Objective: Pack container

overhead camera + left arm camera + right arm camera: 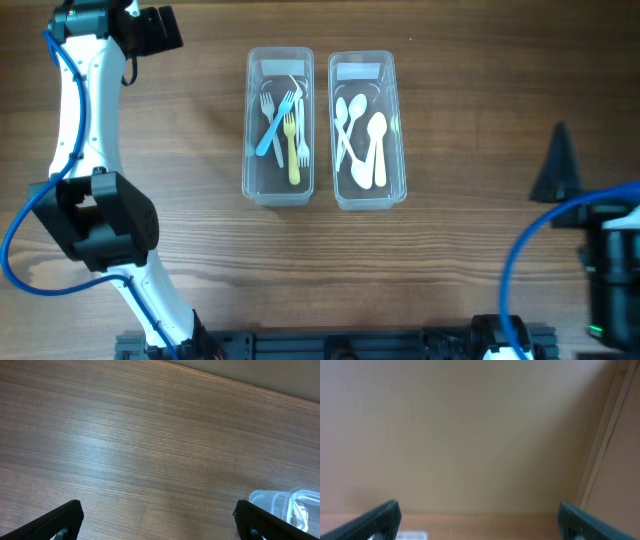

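Note:
Two clear plastic containers stand side by side at the table's middle. The left container [279, 180] holds several forks, blue, yellow and white. The right container [366, 190] holds several white spoons. My left gripper [160, 30] is at the far left back of the table, open and empty; in the left wrist view its fingers [159, 522] are spread wide over bare wood, with a corner of a clear container [287, 505] at the lower right. My right gripper [479, 520] is open and empty, its camera facing a plain tan wall; the arm [612, 260] sits at the right edge.
The wooden table [470, 80] surrounds the containers. A dark pointed part of the right arm [558, 165] stands at the right. The left arm's white links and blue cable [80, 130] run along the left side.

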Tool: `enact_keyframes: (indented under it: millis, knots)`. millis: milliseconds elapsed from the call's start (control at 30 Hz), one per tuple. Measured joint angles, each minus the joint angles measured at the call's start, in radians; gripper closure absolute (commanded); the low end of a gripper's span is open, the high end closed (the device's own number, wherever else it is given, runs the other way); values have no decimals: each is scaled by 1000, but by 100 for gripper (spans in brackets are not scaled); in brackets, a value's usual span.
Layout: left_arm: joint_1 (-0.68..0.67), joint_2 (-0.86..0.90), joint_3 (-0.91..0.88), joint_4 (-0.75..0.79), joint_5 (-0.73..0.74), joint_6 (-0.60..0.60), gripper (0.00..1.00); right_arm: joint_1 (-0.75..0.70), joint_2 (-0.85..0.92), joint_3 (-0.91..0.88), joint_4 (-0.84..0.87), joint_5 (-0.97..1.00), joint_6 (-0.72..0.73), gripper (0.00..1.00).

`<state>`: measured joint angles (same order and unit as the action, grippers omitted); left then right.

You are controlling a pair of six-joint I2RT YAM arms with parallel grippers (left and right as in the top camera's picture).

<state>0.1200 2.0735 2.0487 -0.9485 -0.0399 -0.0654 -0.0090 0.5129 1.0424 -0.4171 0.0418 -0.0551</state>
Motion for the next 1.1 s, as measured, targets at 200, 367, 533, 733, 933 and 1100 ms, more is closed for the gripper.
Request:
enact_keyframes:
  millis: [200,367,533,733,933,1100]
  knots:
    - [0,0,0,0,0,0,0,-19,-212,-534,391,-42,61,0]
    - [0,0,0,0,0,0,0,-19,-303,-764,542,-70,97,0]
    - [0,0,0,0,0,0,0,-19,-381,-895,563,-104,116,0]
    - [0,0,0,0,0,0,0,-19,-445,-930,553,-112,116,0]
    - [0,0,0,0,0,0,0,-19,-446,-985,552,-112,161,0]
    - [0,0,0,0,0,0,0,-19,-454,-1005,558,-112,179,0]
